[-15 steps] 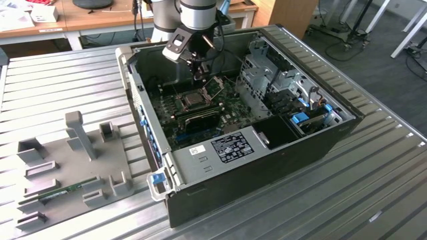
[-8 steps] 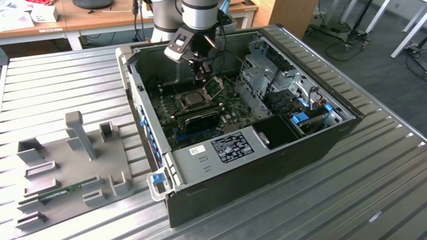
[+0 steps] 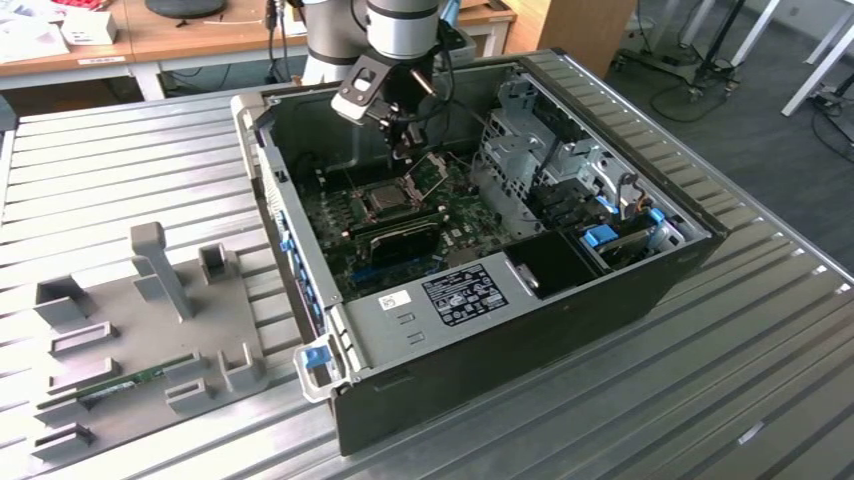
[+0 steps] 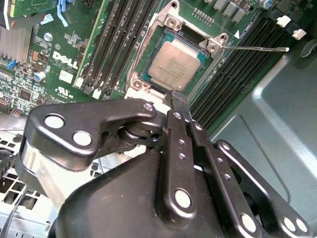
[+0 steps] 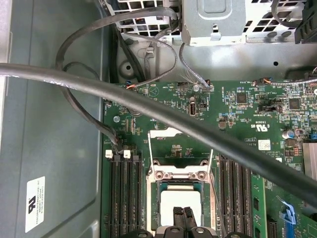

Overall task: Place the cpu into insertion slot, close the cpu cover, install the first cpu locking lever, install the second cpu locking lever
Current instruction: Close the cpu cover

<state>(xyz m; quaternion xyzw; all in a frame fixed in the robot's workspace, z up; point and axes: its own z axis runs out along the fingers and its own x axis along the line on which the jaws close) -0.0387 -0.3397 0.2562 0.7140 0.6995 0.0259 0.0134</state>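
The cpu (image 4: 174, 63) lies flat in the insertion slot (image 4: 148, 83), silvery face up, on the green board inside the computer case (image 3: 641, 270). In the first wrist view the cpu (image 5: 173, 201) sits below the slot's metal bracket (image 5: 179, 174). The cpu cover (image 5: 166, 132) stands swung up and open beyond the slot, and in the exterior view the cpu cover (image 3: 430, 174) shows raised beside the slot (image 3: 384, 200). My gripper (image 4: 177, 99) hovers just over the cpu's near edge, fingers shut with nothing between them. A thin locking lever (image 4: 257, 48) sticks out free beside the slot.
Long black memory slots (image 4: 116, 44) flank the socket on both sides. A thick black cable (image 5: 148, 106) crosses over the board, with thinner wires (image 5: 74, 99) looping by the case wall. A drive cage (image 3: 534, 150) stands in the case. A grey fixture plate (image 3: 147, 320) lies on the table.
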